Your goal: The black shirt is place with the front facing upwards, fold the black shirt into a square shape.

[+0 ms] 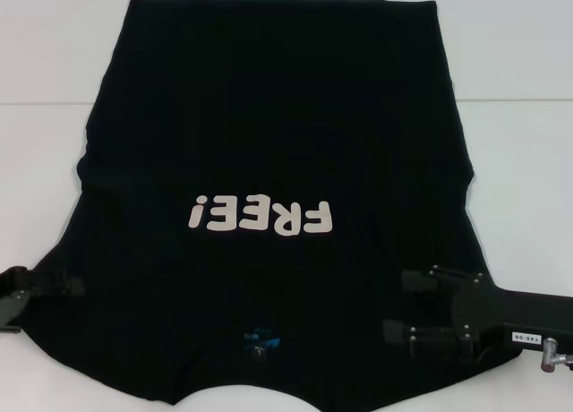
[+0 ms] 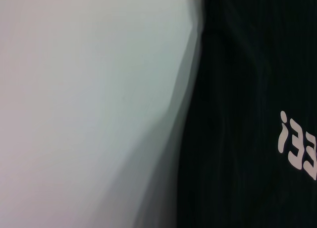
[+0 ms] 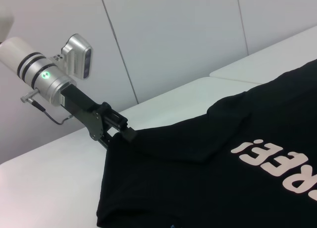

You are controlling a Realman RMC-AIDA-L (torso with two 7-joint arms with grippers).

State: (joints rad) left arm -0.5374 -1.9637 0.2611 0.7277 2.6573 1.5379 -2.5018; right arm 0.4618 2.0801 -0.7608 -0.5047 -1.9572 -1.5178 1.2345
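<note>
Head view: black shirt, spread front-up on the white table, collar end nearest the robot, hem at the far side; off-white "FREE!" lettering at mid-chest, reading upside down; small blue neck label near the collar. Left gripper at the shirt's near left edge, by the sleeve; grip on the cloth cannot be told here. Right gripper over the shirt's near right part, its two fingers spread apart, nothing seen between them. Left wrist view: shirt edge against bare table, part of the lettering in sight; own fingers not shown. Right wrist view: left gripper at the corner of the shirt, the cloth lying flat at its tip, fingers open at the fabric edge.
</note>
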